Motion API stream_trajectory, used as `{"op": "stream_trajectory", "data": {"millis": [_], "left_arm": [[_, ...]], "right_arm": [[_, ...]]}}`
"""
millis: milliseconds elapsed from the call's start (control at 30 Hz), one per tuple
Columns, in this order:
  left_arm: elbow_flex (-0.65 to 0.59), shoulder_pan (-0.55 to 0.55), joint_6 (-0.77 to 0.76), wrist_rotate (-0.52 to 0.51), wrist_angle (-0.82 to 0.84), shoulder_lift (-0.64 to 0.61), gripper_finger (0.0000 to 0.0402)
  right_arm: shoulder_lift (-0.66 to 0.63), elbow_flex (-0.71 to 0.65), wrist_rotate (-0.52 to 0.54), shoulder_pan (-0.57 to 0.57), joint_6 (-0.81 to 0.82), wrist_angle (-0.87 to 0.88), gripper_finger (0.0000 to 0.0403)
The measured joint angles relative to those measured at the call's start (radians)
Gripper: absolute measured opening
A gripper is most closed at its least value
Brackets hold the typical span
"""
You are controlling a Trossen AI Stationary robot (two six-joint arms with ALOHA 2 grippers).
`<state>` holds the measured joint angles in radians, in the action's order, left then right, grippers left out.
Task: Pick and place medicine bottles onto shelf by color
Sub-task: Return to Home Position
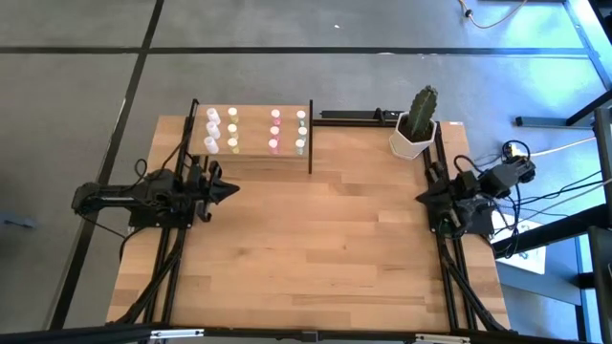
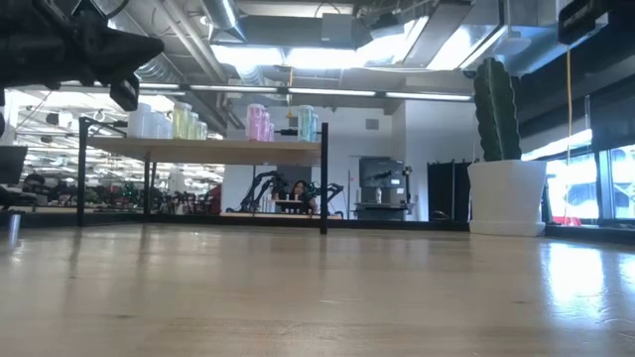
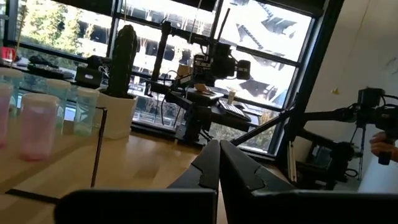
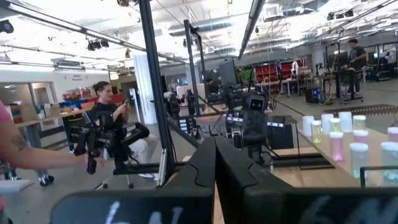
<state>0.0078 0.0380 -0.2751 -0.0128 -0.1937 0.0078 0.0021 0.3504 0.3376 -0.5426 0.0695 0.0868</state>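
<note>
High view: cylindrical vials [image 1: 232, 129] on shelf [image 1: 254, 143]; left end effector [image 3: 219, 144], right end effector [image 4: 215, 142] seemingly pressed together.

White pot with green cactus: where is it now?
In the high view, the white pot sits near the table's far right corner, right of the light-wood shelf.

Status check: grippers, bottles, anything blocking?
Left gripper shut, empty, near shelf. Right gripper shut, empty, right edge. Medicine bottles on shelf, in colour columns. Cactus pot apart.

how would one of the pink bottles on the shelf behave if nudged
The pink bottles look small and translucent, so probably light and easily shoved. Upright and cylindrical, one could tip, then roll on the flat shelf.
</note>
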Motion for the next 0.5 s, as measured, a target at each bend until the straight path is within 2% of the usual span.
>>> {"op": "stream_trajectory", "data": {"millis": [500], "left_arm": [[0.0, 0.0, 0.074, -0.003, 0.106, 0.0, 0.0]], "right_arm": [[0.0, -0.222, 0.001, 0.0, -0.026, -0.135, 0.0005]]}}
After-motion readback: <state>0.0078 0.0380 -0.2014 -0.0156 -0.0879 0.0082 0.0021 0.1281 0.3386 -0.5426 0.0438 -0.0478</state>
